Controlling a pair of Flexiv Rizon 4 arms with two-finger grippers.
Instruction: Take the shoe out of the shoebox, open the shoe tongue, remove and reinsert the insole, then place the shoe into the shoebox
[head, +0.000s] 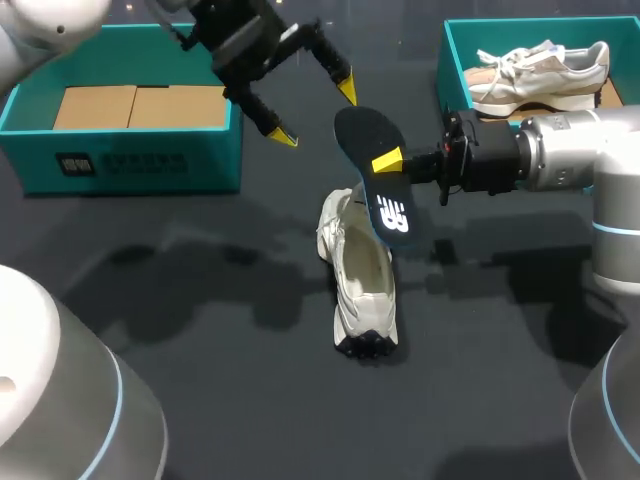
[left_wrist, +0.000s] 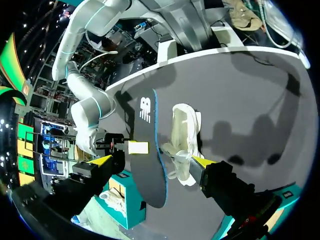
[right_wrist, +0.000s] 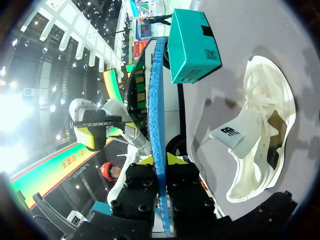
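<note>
Step in hand: reinserting the insole, by my judgement; it is out of the shoe and off the table.
Shoe (head: 362, 285): white, lying on the dark table (head: 200, 300), opening upward. All places below are given from it.
Insole (head: 378, 190): dark with a blue edge, held in the air just above the shoe's far end and sloping down toward the opening.
Right gripper (head: 392, 165): to the right of the shoe and above it, fingers pinched narrow on the insole's two faces about mid-length. The right wrist view shows the insole edge-on between the yellow tips.
Left gripper (head: 315, 112): above and beyond the shoe's far end, fingers spread wide, holding nothing, close to the insole's upper end without touching it.
Tongue (right_wrist: 232, 136): folded out over the shoe's side, leaving the opening exposed.
Left shoebox (head: 130, 160): well apart, far-left of the shoe; only a cardboard liner (head: 135, 105) shows inside.
Right shoebox (head: 445, 60): far-right of the shoe; holds a second shoe (head: 540, 70).
Method: I would set the insole's long axis along the shoe's, feed the leading end in at a shallow angle, and use the left gripper to steady the shoe and keep the tongue back.
Caution: a steep entry may buckle the insole or push the unheld shoe across the table.
</note>
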